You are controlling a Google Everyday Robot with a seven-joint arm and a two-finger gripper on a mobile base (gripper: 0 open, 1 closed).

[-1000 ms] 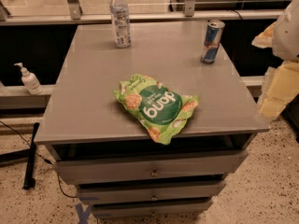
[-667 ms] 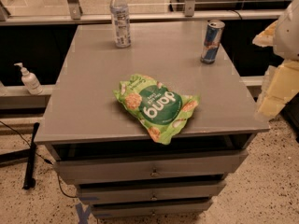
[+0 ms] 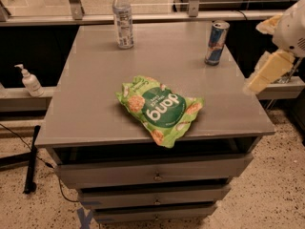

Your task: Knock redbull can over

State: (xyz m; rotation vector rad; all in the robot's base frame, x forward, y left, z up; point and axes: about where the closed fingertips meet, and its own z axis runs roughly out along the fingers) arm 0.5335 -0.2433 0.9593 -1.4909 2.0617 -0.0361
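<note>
— Three things on the desk (image 3: 90,109), right?

— Yes. My tool (image 3: 265,72) hangs off the desk's right edge; it is released. The redbull can (image 3: 217,42) stands upright, left of the tool and further back. The green snack bag (image 3: 161,109) lies left and nearer; the water bottle (image 3: 123,18) stands far left.

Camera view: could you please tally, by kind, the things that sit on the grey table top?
Drink cans: 1, the redbull can, upright near the right edge.
Bottles: 1, the water bottle.
Snack bags: 1, the green bag.
Total: 3 on the table.
The gripper hangs beyond the right edge, apart from the can.
</note>
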